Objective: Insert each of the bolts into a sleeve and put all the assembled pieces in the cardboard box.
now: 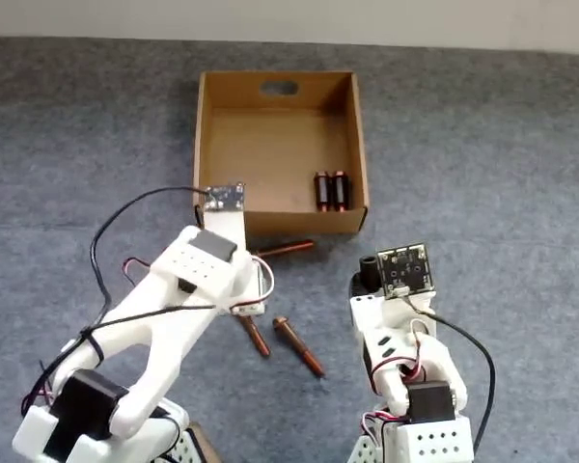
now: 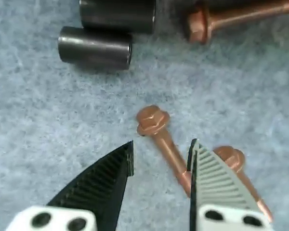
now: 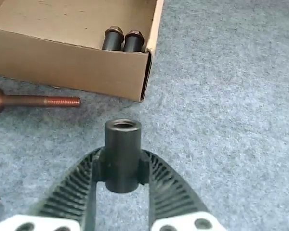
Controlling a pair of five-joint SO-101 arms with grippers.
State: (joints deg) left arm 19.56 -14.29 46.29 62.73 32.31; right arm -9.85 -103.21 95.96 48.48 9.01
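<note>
My left gripper [image 2: 161, 143] is open just above the grey carpet, its jaws either side of a copper bolt [image 2: 160, 134]. A second bolt [image 2: 236, 163] lies just outside the pale finger [image 2: 209, 178]. Two black sleeves [image 2: 94, 47] lie on their sides beyond, with a third bolt [image 2: 241, 17] next to them. My right gripper [image 3: 121, 166] is shut on an upright black sleeve [image 3: 122, 144], held in front of the cardboard box [image 3: 72, 62]. In the high view, the left arm [image 1: 198, 265] reaches over the bolts [image 1: 299, 347] in front of the box [image 1: 205, 135].
Two assembled pieces [image 1: 330, 190] lie in the box's near right corner, also seen as assembled pieces [image 3: 120, 39] from the right wrist. A long bolt [image 3: 36, 101] lies along the box's front wall. Open carpet stretches to the right of the box.
</note>
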